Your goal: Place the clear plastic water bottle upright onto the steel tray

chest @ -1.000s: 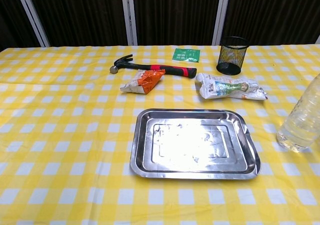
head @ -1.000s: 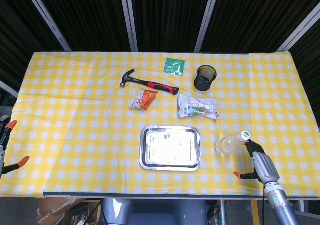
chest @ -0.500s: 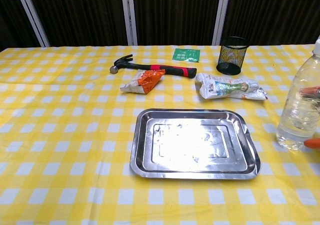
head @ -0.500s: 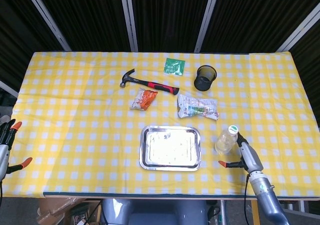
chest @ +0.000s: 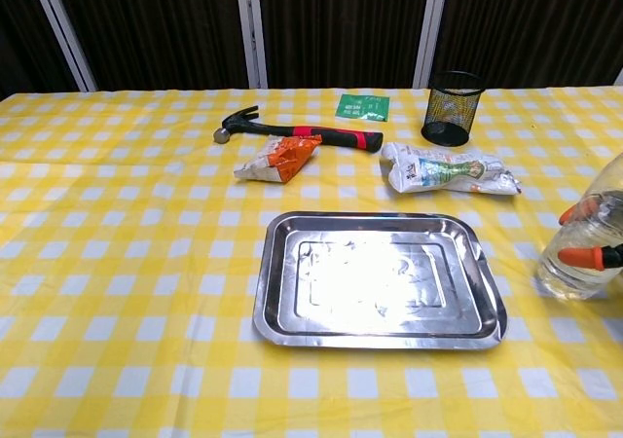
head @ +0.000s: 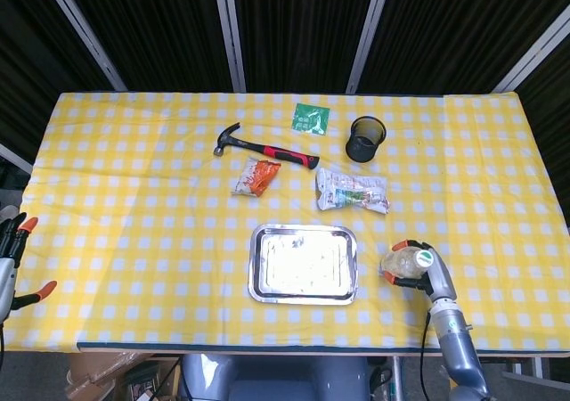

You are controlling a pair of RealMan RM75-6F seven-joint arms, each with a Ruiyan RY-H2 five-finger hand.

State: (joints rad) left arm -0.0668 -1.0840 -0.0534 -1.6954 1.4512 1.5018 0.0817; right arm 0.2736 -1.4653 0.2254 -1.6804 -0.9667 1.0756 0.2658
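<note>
The clear plastic water bottle (head: 401, 262) (chest: 582, 253) stands on the cloth just right of the steel tray (head: 256, 267) (chest: 269, 292), leaning toward the table's front-right, its green-and-white cap against my right hand. My right hand (head: 431, 277) grips it from the front edge side. Orange-tipped fingers (head: 400, 245) (chest: 581, 256) wrap around its body. The tray holds nothing. My left hand (head: 8, 260) hangs off the table's left edge, fingers apart, holding nothing.
Behind the tray lie a white snack bag (head: 352, 191), an orange snack bag (head: 256, 176) and a hammer (head: 264, 150). A black mesh cup (head: 366, 139) and a green packet (head: 310, 117) sit farther back.
My right hand has moved left along the front edge and its fingers have come round the bottle. The bottle swung from leaning right to near upright, then tipped toward the hand.
</note>
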